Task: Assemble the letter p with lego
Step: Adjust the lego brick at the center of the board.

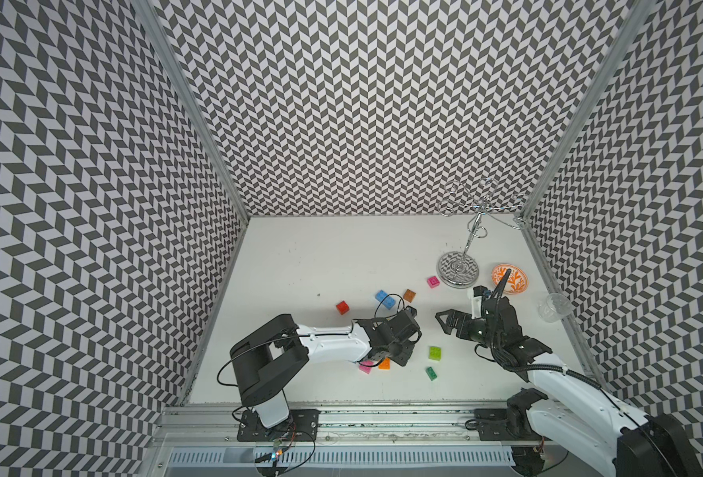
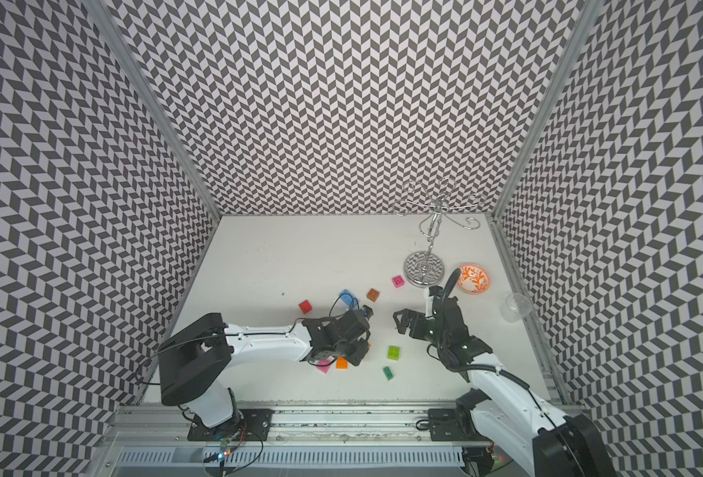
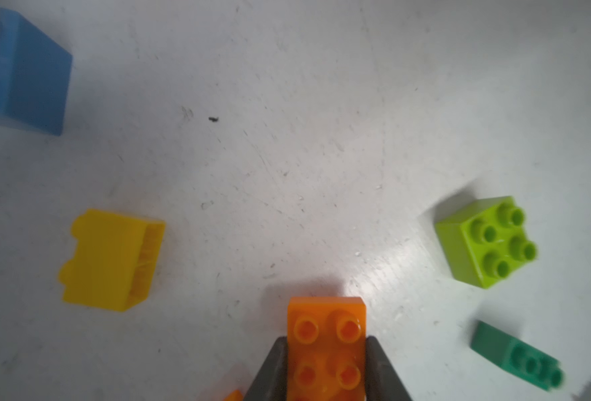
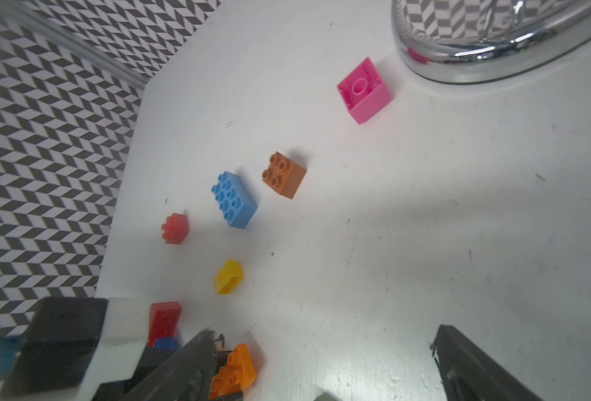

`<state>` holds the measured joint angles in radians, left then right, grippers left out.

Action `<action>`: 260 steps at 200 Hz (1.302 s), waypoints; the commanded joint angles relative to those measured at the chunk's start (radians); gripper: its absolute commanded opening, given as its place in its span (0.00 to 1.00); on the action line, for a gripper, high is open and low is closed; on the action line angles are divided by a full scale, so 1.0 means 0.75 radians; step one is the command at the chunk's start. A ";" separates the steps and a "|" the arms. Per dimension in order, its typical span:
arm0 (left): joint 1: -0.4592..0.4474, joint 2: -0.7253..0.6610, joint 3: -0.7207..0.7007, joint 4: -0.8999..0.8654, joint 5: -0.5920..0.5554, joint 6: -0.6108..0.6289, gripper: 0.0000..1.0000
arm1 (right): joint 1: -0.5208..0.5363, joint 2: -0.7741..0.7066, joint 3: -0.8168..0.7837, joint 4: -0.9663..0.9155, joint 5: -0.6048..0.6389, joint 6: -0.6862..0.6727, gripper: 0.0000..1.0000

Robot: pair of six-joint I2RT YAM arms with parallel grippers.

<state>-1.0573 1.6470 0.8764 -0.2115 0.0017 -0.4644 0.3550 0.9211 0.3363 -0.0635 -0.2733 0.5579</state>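
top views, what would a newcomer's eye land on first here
First, the black-and-white zigzag walls enclosing the white table. Next, bright lego bricks scattered across its middle, with the left gripper shut on an orange brick and the right gripper open beside it. In the far right corner are a chrome stand and an orange patterned bowl.

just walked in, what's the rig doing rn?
The left gripper is closed on an orange lego brick, studs up; I cannot tell whether it is off the table. The right gripper hangs open and empty nearby. The other bricks lie loose and unjoined, among them a lime brick, a yellow brick on its side and a light blue brick. No P is started yet.
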 commanded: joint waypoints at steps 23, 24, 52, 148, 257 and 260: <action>0.237 -0.265 -0.208 0.593 0.536 -0.107 0.32 | -0.005 -0.128 -0.071 0.271 -0.335 -0.044 0.99; 0.243 -0.269 -0.214 0.606 0.546 -0.111 0.32 | -0.005 -0.131 -0.073 0.278 -0.343 -0.043 0.99; 0.397 -0.333 -0.370 1.028 0.825 -0.303 0.32 | -0.003 -0.186 -0.137 0.491 -0.620 -0.001 0.98; 0.483 0.024 -0.624 2.608 1.126 -1.134 0.31 | 0.133 -0.137 -0.123 0.833 -0.949 0.119 0.92; 0.441 0.168 -0.635 2.751 1.070 -1.183 0.25 | 0.253 -0.013 0.009 0.621 -0.664 0.047 0.89; 0.440 0.168 -0.635 2.751 1.068 -1.183 0.25 | 0.254 -0.012 0.008 0.619 -0.655 0.047 0.89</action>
<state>-0.7204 1.7908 0.4145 1.5814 0.8135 -1.3521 0.5404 0.9157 0.3321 0.4198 -0.8547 0.6106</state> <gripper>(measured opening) 0.345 0.881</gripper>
